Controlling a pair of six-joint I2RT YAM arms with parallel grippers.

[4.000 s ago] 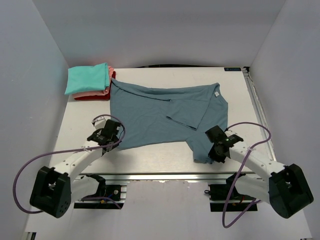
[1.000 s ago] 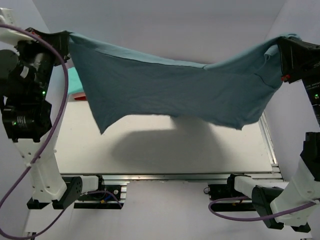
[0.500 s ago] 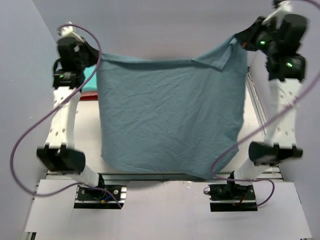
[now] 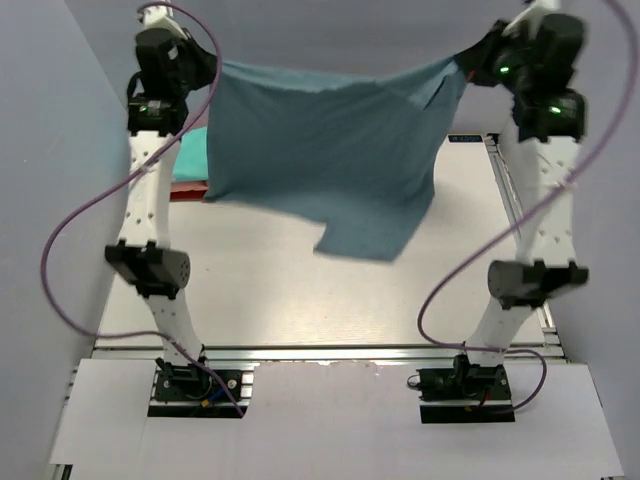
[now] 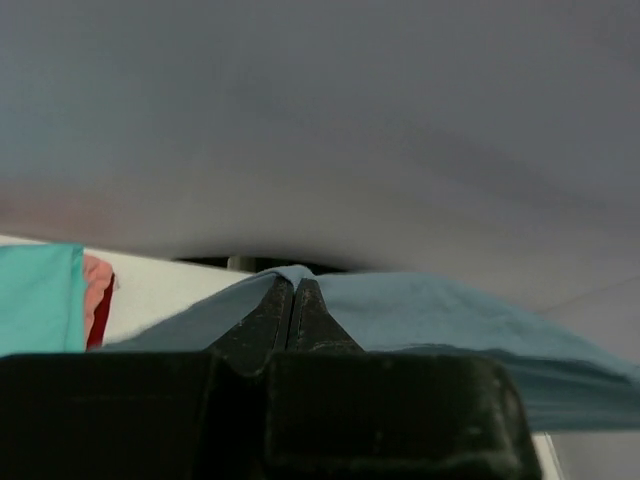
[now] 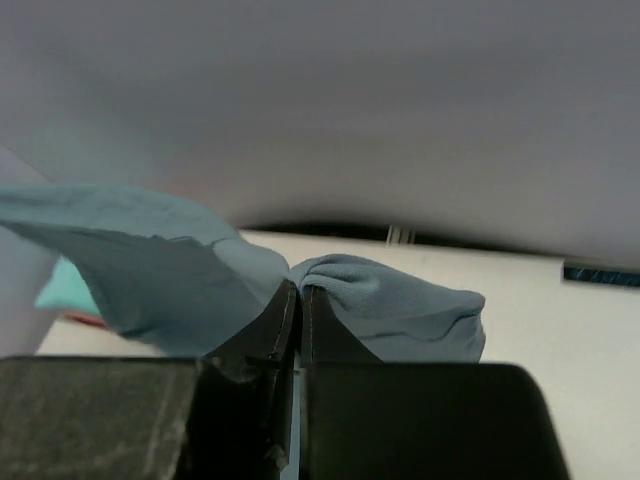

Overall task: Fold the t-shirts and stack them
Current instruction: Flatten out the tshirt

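The slate-blue t-shirt (image 4: 325,140) hangs stretched in the air between both raised arms, its lower edge trailing above the far half of the table. My left gripper (image 4: 215,68) is shut on its left corner, my right gripper (image 4: 462,60) on its right corner. In the left wrist view the fingertips (image 5: 293,285) pinch blue cloth (image 5: 440,310); the right wrist view shows its gripper (image 6: 298,288) clamped on bunched blue cloth (image 6: 390,300). The folded teal t-shirt (image 4: 192,152) lies at the far left with a red one (image 4: 188,188) beneath, partly hidden by my left arm.
The white table (image 4: 330,300) has a metal rail (image 4: 320,350) along its near edge and another rail (image 4: 515,210) down its right side. Grey walls enclose the left, right and back. Purple cables (image 4: 70,250) loop off both arms.
Both arms have swung the hanging shirt away from the camera toward the far side; its lower edge has lifted from the near edge to over the table's middle.
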